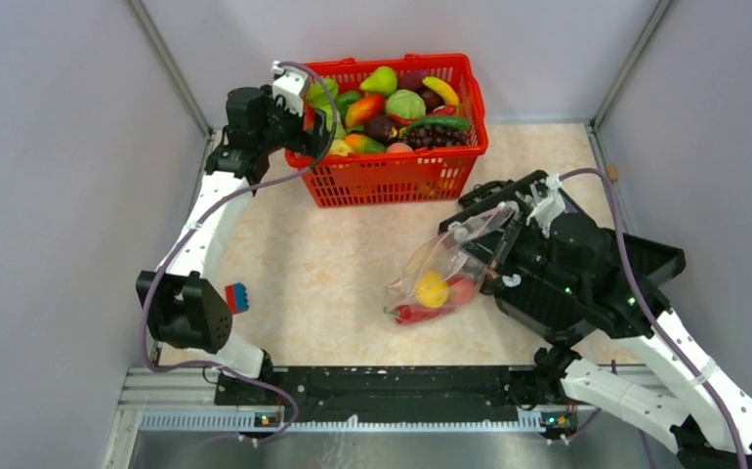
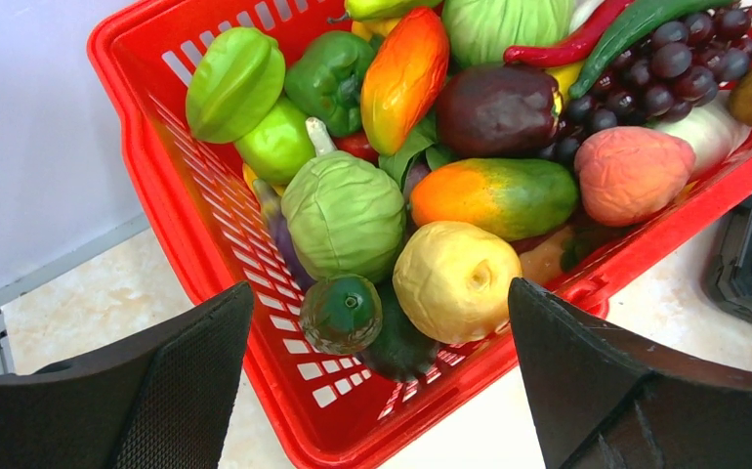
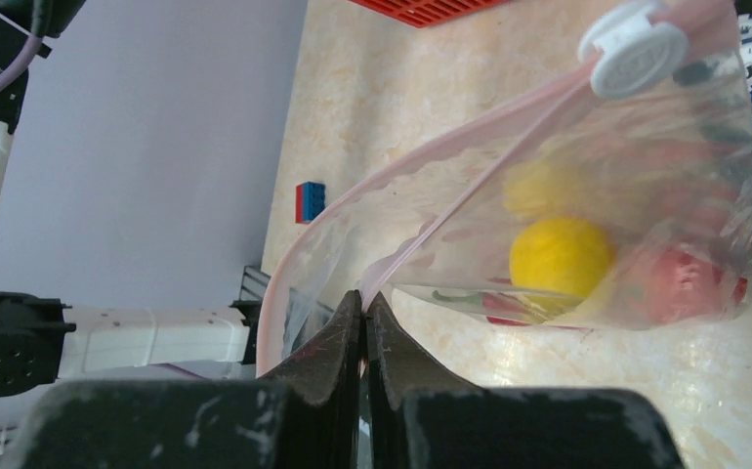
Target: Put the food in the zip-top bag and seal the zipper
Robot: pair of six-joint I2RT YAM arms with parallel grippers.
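The zip-top bag [image 1: 447, 266] lies on the table, its mouth lifted toward my right gripper [image 1: 494, 252]. That gripper [image 3: 364, 301] is shut on the pinkish zipper [image 3: 470, 137] edge, and a white slider [image 3: 634, 57] sits at the strip's far end. Inside the bag are a yellow lemon [image 3: 560, 256], a red tomato [image 3: 687, 283] and a red chili [image 1: 413, 314]. More food fills the red basket [image 1: 392, 176]. My left gripper [image 2: 377, 376] hangs open above the basket's near corner, over a dark green cucumber [image 2: 341, 313], a yellow fruit [image 2: 457, 280] and a cabbage [image 2: 343, 215], with nothing between its fingers.
A black hinged case [image 1: 650, 256] lies open under the right arm, right of the bag. A small blue and red block [image 1: 237, 296] sits by the left arm's elbow. Grey walls close in the table on the left, back and right.
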